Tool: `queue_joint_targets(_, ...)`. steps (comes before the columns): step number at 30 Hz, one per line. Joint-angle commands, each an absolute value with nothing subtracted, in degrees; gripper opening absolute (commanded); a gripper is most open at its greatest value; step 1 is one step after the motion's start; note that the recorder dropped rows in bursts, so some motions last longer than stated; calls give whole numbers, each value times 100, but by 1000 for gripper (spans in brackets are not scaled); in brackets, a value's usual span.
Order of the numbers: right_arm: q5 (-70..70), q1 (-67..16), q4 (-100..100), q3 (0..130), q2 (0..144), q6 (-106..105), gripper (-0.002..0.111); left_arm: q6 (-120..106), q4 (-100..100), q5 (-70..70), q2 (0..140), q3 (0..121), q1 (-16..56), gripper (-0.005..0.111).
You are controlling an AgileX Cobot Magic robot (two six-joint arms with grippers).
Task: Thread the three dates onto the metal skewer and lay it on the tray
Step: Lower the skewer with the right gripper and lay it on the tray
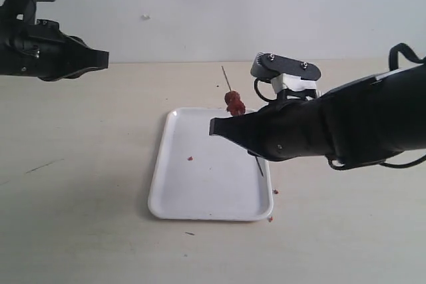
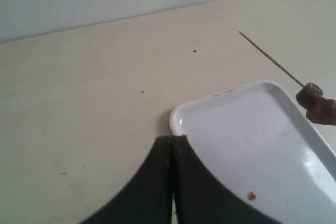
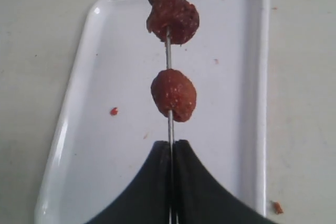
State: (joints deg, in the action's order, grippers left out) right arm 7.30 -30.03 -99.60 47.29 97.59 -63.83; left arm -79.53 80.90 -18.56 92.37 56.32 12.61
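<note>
Exterior view: a flat white rectangular tray [image 1: 200,184] with rounded corners lies on the pale beige desk [image 1: 80,217]. The black right claw [image 1: 213,128] reaches in over the tray's far right part, and its arm hides the middle of the thin grey metal skewer [image 1: 227,79]. The skewer's far end slants up past the tray's far rim, and its near end shows by the right rim. The wrinkled reddish-brown dates [image 1: 233,103] sit bunched on the skewer just beyond the claw tip. Small red crumbs [image 1: 190,158] dot the tray and the desk beside its right corner. The black left claw [image 1: 103,60] hangs well apart, up at the left before the pale wall [image 1: 200,4].

Left wrist view: the left claw [image 2: 172,140] has its jaws pressed together with nothing between them, above the tray's corner. The skewer and dates show at the far side.

Right wrist view: the right claw [image 3: 172,145] is clamped tight on the skewer [image 3: 168,51]. All three dates are threaded on it over the tray: one just beyond the claw tip, and two touching each other farther out.
</note>
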Motion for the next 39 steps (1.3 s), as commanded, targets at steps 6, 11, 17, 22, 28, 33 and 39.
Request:
queue_joint_targets(6, 2669, -4104, -8634, 4710, 10012, -4162, 0, -8522, 8475, -2136, 8674, 5397, 1258, 0)
queue_joint_targets(11, 2487, -4269, -7543, 4724, 10353, -3093, 0, -8526, 8454, -2281, 8491, 5362, 1258, 0)
queue_joint_targets(17, 2344, -4269, -7353, 4724, 10681, -2779, 0, -8536, 8454, -2281, 8318, 5336, 1258, 0)
queue_joint_targets(22, 2204, -4269, -7238, 4724, 10816, -2805, 0, -8525, 8443, -2522, 8252, 5336, 1258, 0)
queue_joint_targets(28, 1984, -4269, -7188, 4724, 10985, -2645, 0, -8525, 8420, -2731, 8252, 5336, 1258, 0)
queue_joint_targets(33, 1957, -4269, -7188, 4724, 11012, -2645, 3, -8542, 8420, -3006, 8250, 5336, 1258, 0)
queue_joint_targets(39, 1943, -4269, -7208, 4724, 11012, -2633, 31, -8646, 8479, -3114, 8250, 5336, 1258, 0)
